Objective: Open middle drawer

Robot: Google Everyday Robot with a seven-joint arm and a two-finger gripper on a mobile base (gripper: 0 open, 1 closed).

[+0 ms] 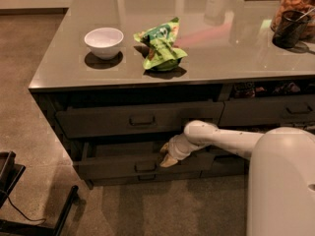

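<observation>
The middle drawer (113, 165) is a wide dark grey front with a small metal pull handle (145, 167) at its centre. It stands pulled out a little from the cabinet, with a dark gap showing above its front. My gripper (167, 159) is at the drawer's top edge, just right of the handle, at the end of my white arm (221, 139), which reaches in from the right. The gripper's beige tips touch the drawer front.
The upper drawer (142, 120) is closed above; a lower drawer front (147, 178) peeks out below. On the countertop (221, 58) are a white bowl (104, 41), a green snack bag (161, 45) and a dark cup (289, 28). A black stand (29, 215) is on the floor at left.
</observation>
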